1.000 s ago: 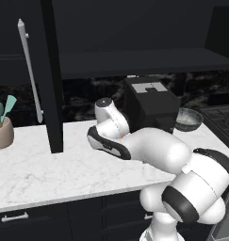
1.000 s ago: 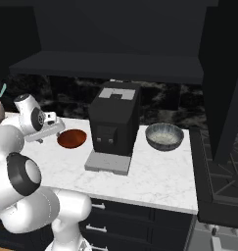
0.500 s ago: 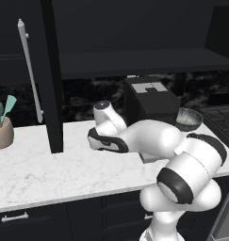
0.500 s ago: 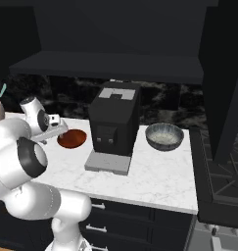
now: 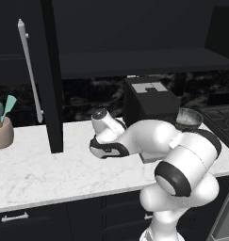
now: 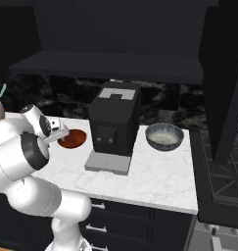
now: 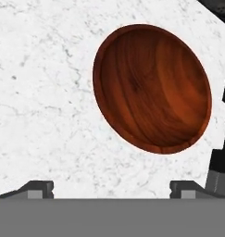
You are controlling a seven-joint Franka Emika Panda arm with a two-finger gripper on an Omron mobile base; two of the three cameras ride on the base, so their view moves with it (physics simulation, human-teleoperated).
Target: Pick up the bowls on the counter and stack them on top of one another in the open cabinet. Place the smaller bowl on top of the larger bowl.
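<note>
You have the two-finger gripper [image 7: 111,187] poised above the small, shallow, glossy reddish-brown bowl [image 7: 152,88], its jaws spread wide and holding nothing; in the hand view the two dark fingertips [image 7: 37,188] sit apart at the bottom edge, and the bowl lies ahead of them, offset toward the right tip, with bare stone between the tips and the bowl's rim. From the right base view you can see that same bowl [image 6: 72,138] resting on the long white marble counter [image 6: 154,179], just left of the boxy black coffee machine [image 6: 113,123], with the robot's hand over its left edge. The bowl's inside shows a wood-like grain under a smooth sheen, round and unmarked. The wider grey mottled bowl with a dark rim [image 6: 164,137] sits on the counter just right of the machine, well apart from the gripper; the left base view shows it [image 5: 189,119] behind the arm. The slab is white with faint grey veins, above black drawers [image 5: 31,219]. Overhead you have the black open wall cabinet [image 5: 134,59] with its dark shelf, and its tall door with a long silver bar handle [image 5: 30,70]. A beige utensil pot [image 5: 2,132] stands far left.
</note>
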